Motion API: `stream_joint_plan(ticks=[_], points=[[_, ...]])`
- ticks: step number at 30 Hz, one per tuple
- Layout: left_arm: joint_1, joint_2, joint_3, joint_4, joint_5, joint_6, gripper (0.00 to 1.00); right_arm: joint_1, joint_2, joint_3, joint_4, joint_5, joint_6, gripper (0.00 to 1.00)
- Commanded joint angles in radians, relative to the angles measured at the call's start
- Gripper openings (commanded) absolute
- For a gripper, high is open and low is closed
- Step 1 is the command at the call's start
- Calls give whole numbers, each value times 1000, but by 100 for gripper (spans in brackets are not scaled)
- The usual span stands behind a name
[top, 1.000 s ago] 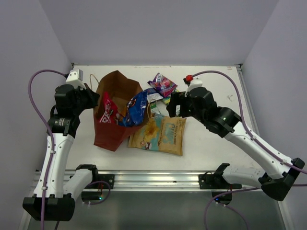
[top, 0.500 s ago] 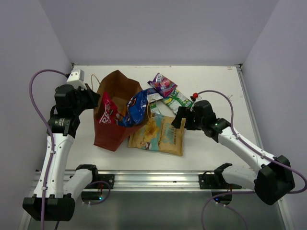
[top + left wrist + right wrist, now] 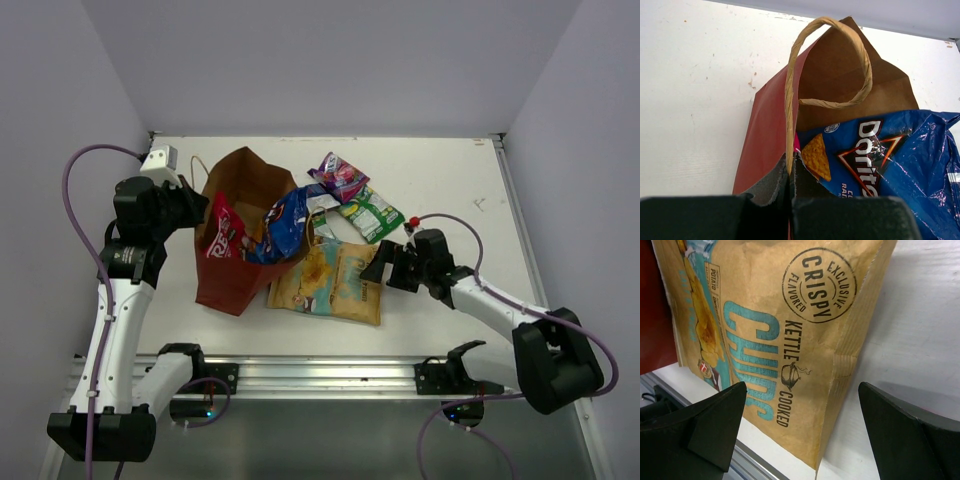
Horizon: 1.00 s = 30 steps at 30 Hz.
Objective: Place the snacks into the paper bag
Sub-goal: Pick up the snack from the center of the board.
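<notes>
Wide right jaws over tan-gold packet (image 3: 765,340) edge

The left arm (image 3: 112,310) stood upright on the left, with the wrist bent to the right. The left gripper (image 3: 190,212) was pressed closed on the rim of the bag (image 3: 245,172). The right arm (image 3: 492,302) lay low, reaching left. The right gripper (image 3: 378,268) pointed left with its jaws wide apart.
</notes>
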Motion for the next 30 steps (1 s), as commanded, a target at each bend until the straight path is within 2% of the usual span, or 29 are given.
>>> stream_joint_plan(ticks=[1,9,16,19,24,30], points=[[5,-10,20,23,18,22,0,-2,30,-27,138,-75,2,98],[5,-1,20,25,32,25,0,0,171,-47,298,-163,42,99],[5,4,19,26,41,32,0,12,312,-44,357,-157,55,98],[5,5,19,26,41,30,0,19,340,-33,327,-103,49,98],[5,7,14,32,50,25,0,24,253,-6,158,87,-22,98],[5,18,5,46,69,19,0,61,283,14,188,72,-36,98]])
